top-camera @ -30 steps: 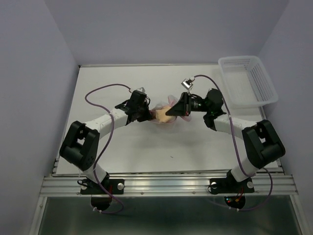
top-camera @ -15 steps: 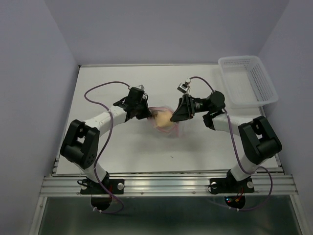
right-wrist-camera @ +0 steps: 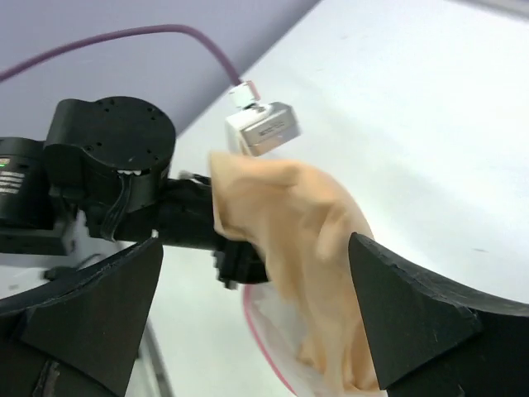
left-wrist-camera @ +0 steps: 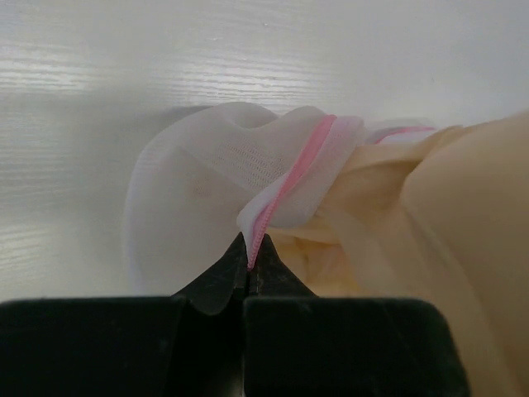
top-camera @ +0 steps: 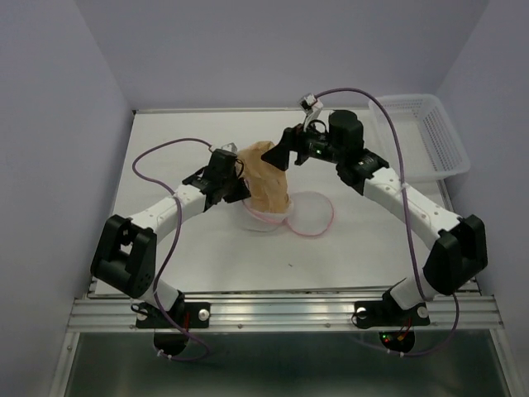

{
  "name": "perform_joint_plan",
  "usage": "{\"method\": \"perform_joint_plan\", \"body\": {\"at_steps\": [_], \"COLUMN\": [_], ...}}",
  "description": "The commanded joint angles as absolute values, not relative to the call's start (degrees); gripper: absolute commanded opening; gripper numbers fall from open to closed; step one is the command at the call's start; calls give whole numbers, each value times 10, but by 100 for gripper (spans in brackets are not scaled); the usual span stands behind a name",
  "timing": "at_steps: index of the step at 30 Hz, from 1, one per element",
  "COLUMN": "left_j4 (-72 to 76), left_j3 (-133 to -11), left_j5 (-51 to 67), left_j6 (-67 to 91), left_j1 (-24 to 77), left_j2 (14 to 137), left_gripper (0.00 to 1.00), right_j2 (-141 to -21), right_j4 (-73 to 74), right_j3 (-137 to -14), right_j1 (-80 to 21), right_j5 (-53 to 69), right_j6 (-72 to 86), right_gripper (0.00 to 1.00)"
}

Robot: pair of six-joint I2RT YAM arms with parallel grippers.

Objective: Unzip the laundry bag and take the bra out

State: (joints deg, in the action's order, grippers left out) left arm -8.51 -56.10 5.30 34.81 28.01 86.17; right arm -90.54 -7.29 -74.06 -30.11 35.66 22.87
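Left claw (left-wrist-camera: 250, 266) first: clamped tight on the pink trim of the laundry bag (left-wrist-camera: 198, 190), holding it above the table (top-camera: 372, 248). Mid-table, bra (top-camera: 266, 178) standing half out of the opened bag. Right claw (right-wrist-camera: 254, 241) spread wide around it, gripping nothing. Counted: two claws, one bag, one bra, one basket (top-camera: 446, 141).

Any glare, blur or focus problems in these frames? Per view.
Left wrist: bright glare streaks on the table, laundry bag in focus. Right wrist: bra softly blurred, near fingers out of focus. Top external: even light, sharp, faint shadows.
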Motion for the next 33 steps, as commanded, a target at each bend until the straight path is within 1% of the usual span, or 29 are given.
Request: {"method": "perform_joint_plan", "body": {"at_steps": [1,3,7,10,12,14,19,23,25,27,28,30,31,33], "left_j4": [-83,-84,-84,-81,-80,-80,-79,-77,-77,-77,-77,-77,-77,-76], "left_j3": [-556,-555,-550,-547,-544,-541,-534,-533,-533,-535,-537,-538,-538,-538], "left_j5": [44,40,38,41,42,40,41,44,45,46,45,47,47,47], "left_j6": [346,347,346,343,341,338,334,337,337,337,336,335,335,334], "left_j1": [282,282,282,283,284,286,288,290,291,290,291,291,291,291], "left_j2": [837,833,828,826,826,825,826,833,836,836,836,836,836,836], "left_gripper": [0,0,0,0,0,0,0,0,0,0,0,0,0,0], "right_j2": [-839,-830,-812,-822,-849,-873,-976,-1029,-1043,-1056,-1060,-1059,-1056,-1042], "right_j4": [156,155,154,162,161,151,134,105,102,101,98,99,98,100], "right_j3": [-759,-744,-729,-723,-723,-726,-765,-786,-790,-790,-789,-789,-789,-791], "right_j1": [-308,-308,-308,-308,-308,-308,-308,-315,-322,-335,-335,-341,-347,-353], "right_j5": [51,27,37,38,44,85,153,215,220,204,187,160,142,88], "right_j6": [40,49,55,56,67,70,142,179,186,185,185,182,178,170], "right_gripper": [100,100,100,100,100,100,100,100,97,89,68,48,35,29]}}
